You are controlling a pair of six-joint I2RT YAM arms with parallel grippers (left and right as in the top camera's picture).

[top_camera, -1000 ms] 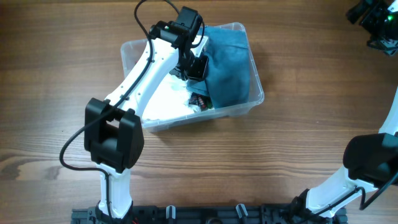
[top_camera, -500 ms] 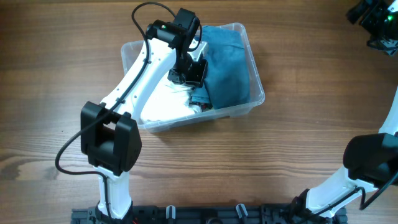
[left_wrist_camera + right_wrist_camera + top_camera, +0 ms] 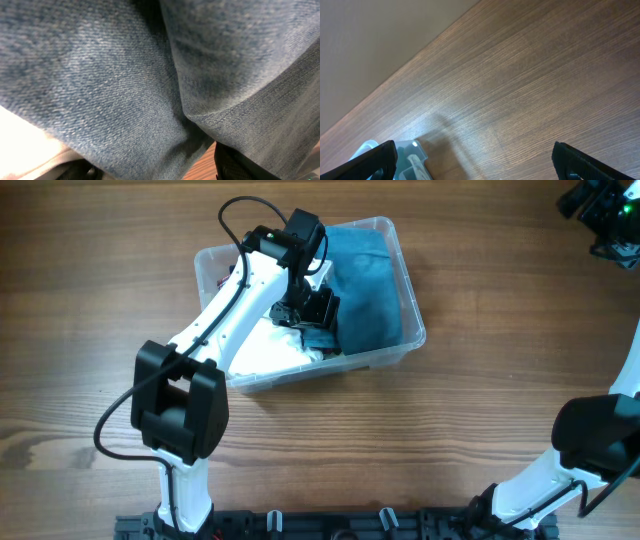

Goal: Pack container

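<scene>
The clear container (image 3: 208, 270) sits on the wooden table, left of centre. A blue denim-like cloth (image 3: 368, 280) fills its right half, and a white cloth (image 3: 268, 345) lies in its left front part. My left gripper (image 3: 312, 310) reaches down into the tub at the blue cloth's left edge. In the left wrist view the blue cloth (image 3: 125, 80) fills the frame, and the left gripper (image 3: 155, 170) has its dark fingers (image 3: 240, 165) wide apart, open against the fabric. My right gripper (image 3: 600, 215) hangs open at the far right corner, away from the tub.
The right wrist view shows bare wooden table (image 3: 520, 85) between the right gripper (image 3: 475, 160) jaws and a small pale translucent piece (image 3: 415, 160) by its left finger. The right arm's base (image 3: 590, 435) stands at the front right.
The left gripper's jaws have spread apart over the blue cloth and the wrist has shifted slightly toward the front. The cloth's folded edge now covers the dark item. The right arm is still.
</scene>
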